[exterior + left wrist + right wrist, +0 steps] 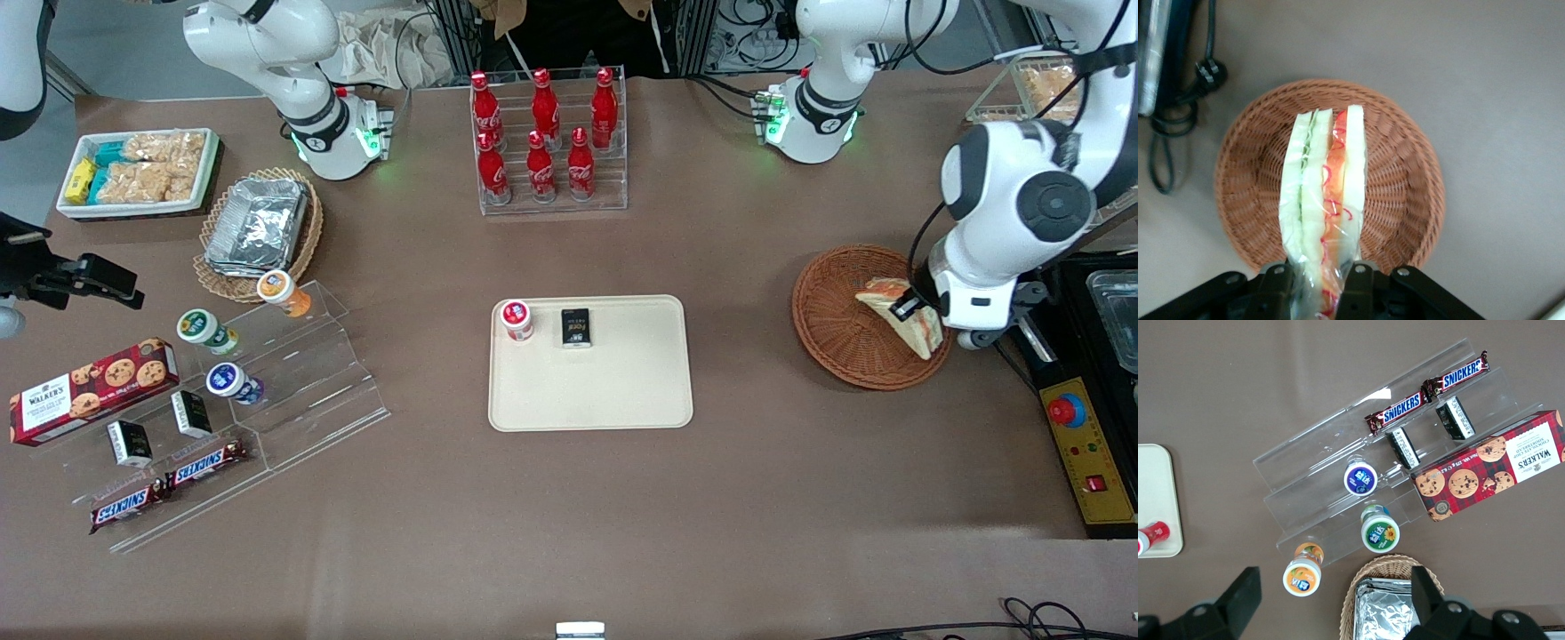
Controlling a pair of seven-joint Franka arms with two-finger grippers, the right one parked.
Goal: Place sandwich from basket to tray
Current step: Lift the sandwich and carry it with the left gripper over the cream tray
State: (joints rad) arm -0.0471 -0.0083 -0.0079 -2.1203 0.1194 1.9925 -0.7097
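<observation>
The gripper [1318, 280] pinches the sandwich [1323, 200] above the basket [1405, 193]; it should lift clear of the rim, then carry level to the tray [622, 391]

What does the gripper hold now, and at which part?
The gripper is shut on the wrapped sandwich, pinching one end of the wedge, above the basket.

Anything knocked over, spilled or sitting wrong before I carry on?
Nothing stands out. The gripper is shut on the wrapped sandwich above the wicker basket, wrap intact. On the tray, the red-lidded cup and the small black box sit undisturbed.
</observation>
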